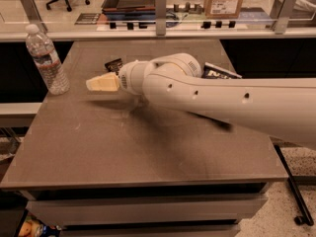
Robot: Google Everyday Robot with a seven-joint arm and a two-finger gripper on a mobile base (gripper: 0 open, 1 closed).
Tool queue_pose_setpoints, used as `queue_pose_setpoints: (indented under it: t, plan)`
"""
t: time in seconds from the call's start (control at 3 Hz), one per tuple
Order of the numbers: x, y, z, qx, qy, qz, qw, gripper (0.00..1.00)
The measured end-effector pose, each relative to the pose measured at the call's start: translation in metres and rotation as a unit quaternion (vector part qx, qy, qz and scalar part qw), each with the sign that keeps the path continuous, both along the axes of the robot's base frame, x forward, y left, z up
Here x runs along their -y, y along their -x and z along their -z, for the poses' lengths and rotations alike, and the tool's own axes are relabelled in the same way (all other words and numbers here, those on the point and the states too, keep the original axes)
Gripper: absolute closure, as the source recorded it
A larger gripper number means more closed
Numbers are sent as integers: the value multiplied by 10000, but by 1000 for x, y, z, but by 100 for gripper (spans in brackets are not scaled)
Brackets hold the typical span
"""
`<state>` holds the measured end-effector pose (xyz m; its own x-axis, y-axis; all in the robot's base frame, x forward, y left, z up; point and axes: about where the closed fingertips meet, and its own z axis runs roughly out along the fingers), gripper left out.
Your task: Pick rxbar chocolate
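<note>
A small flat black packet with pale lettering, the rxbar chocolate (113, 64), lies on the grey-brown table (123, 152) just behind my gripper, partly hidden by the wrist. My gripper (101, 83) points left over the table's left half, a little in front of the bar and not touching it. My white arm (232, 105) crosses the table from the right.
A clear water bottle (48, 59) stands upright at the table's far left, near the gripper tip. A larger dark bag with pale lettering (220, 73) shows behind the arm at the right. A counter with a glass barrier (158, 14) runs behind the table.
</note>
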<state>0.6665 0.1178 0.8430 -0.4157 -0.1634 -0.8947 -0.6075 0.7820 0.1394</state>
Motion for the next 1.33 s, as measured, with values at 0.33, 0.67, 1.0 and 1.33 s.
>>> queue_pose_setpoints:
  t: [0.33,0.67,1.0,1.33]
  plan:
    - [18,-18,4,152,107,130,9997,0]
    - [25,-33,15,187,266,174,9993,0]
    - [22,-46,29,190,337,145,9991,0]
    - [21,-47,30,187,341,144,9991,18]
